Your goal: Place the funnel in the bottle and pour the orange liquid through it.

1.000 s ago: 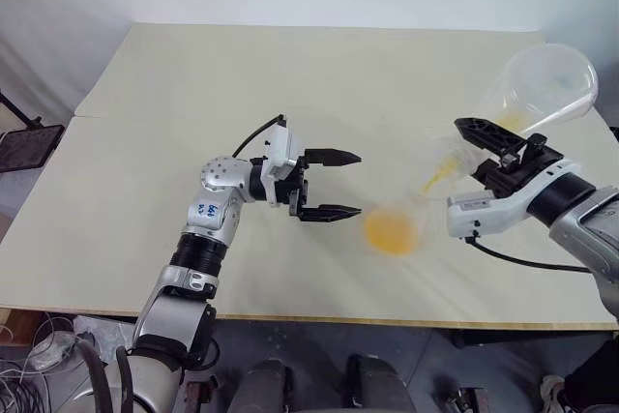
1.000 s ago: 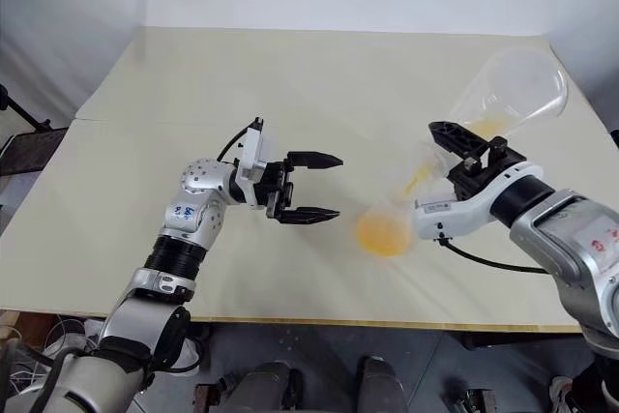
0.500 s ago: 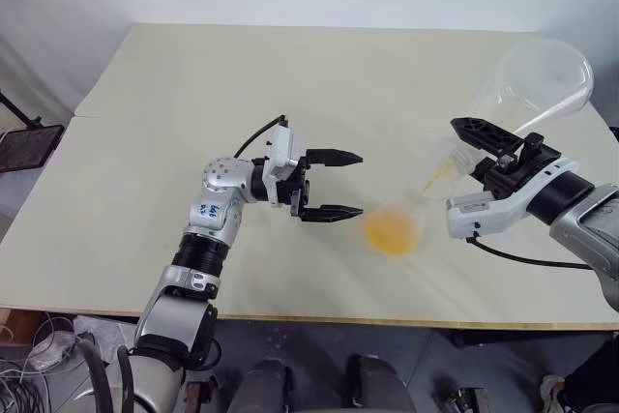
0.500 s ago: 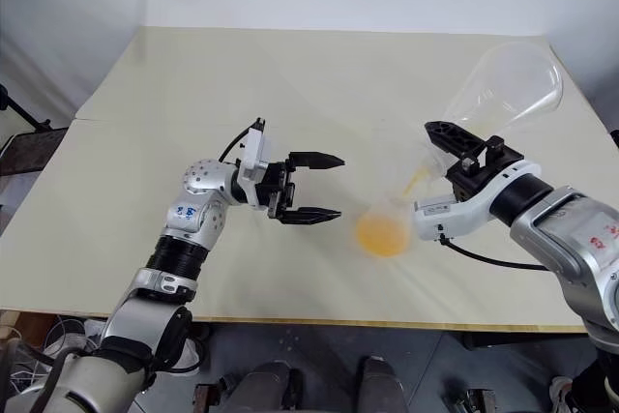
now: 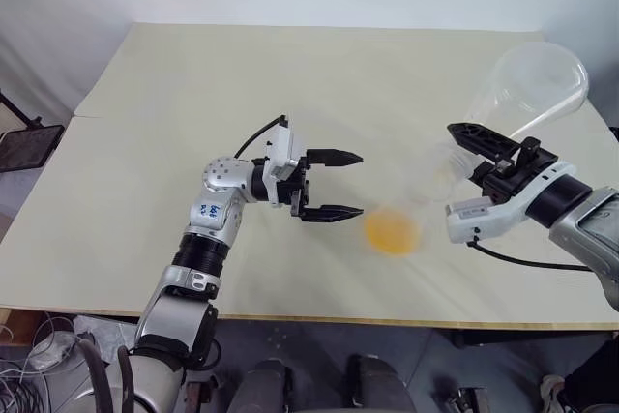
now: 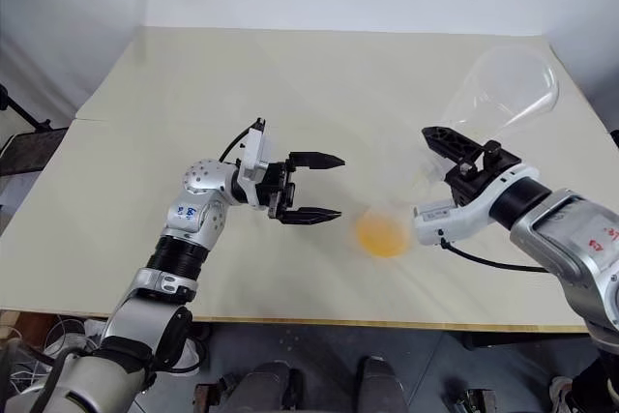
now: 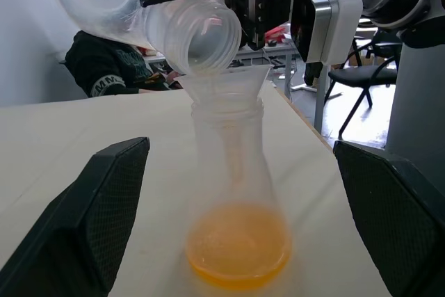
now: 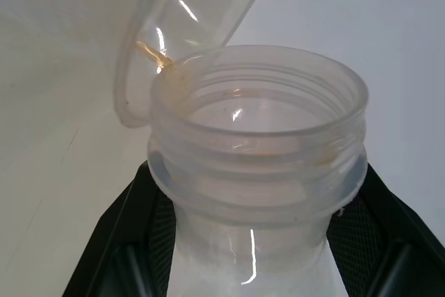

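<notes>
Since a second ago the orange stream between the flasks is thinning out and the tilted pouring flask [image 5: 530,84] is looking drained. Right claw [image 5: 491,155] is clamping about half open on that flask's neck, mouth sitting just over the funnel [image 7: 236,80] in the bottle [image 7: 235,199], which is standing on the bench [image 5: 290,74] at near centre. Orange liquid [image 5: 391,232] is pooling in the bottle's base. Left claw [image 5: 331,184] is hanging wide open beside the bottle, holding nothing. Risk: nothing is steadying the bottle, so a nudge from the flask lip could be tipping funnel or bottle; last drips could be missing the small cone.
</notes>
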Available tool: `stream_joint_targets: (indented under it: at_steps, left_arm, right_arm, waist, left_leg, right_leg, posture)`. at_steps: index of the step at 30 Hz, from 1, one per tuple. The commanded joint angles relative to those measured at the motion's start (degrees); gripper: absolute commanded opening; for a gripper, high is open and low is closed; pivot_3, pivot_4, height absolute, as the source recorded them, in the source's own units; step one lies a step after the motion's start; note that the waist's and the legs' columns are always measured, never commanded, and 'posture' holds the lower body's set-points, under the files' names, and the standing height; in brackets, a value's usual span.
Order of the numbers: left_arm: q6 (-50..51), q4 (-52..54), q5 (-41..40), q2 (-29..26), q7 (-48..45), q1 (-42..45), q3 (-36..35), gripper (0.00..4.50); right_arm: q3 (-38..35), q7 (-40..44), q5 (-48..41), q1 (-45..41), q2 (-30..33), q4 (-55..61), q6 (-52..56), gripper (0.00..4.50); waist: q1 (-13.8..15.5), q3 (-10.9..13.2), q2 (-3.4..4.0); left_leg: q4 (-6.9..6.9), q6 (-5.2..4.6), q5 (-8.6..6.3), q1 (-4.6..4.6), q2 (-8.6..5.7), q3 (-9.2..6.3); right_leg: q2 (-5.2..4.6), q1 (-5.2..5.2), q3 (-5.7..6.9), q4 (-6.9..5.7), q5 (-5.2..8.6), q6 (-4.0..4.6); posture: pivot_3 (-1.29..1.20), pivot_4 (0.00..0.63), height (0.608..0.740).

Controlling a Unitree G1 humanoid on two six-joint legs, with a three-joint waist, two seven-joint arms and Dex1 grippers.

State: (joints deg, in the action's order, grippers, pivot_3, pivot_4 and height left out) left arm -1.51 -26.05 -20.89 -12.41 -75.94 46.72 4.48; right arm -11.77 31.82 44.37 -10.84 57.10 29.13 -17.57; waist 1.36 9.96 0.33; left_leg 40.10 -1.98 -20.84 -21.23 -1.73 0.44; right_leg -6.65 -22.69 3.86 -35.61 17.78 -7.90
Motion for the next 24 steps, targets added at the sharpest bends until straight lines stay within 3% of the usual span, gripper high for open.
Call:
stream_joint_targets:
  at_steps: [1,24]
  left_arm:
    - [-0.91,0.29,-0.32,0.22,-0.23,1.8,-0.15,4.5]
    - [-1.18,-0.29,-0.3,0.27,-0.44,2.05,-0.11,4.5]
  right_arm:
    - [-3.19,-1.17,-0.06,-0.36,1.16,0.85,-0.38,2.48]
    - [-2.95,-0.02,-2.03,-1.5,0.12,0.86,2.0,2.48]
  waist:
    - [0.01,0.0,0.0]
    - [0.01,0.0,0.0]
  left_leg:
    - [0.0,0.0,0.0,0.0,0.0,0.0]
    - [0.0,0.0,0.0,0.0,0.0,0.0]
  right_leg:
    - [0.0,0.0,0.0,0.0,0.0,0.0]
    - [0.0,0.0,0.0,0.0,0.0,0.0]
  posture:
    - [0.0,0.15,0.74]
    - [0.0,0.15,0.74]
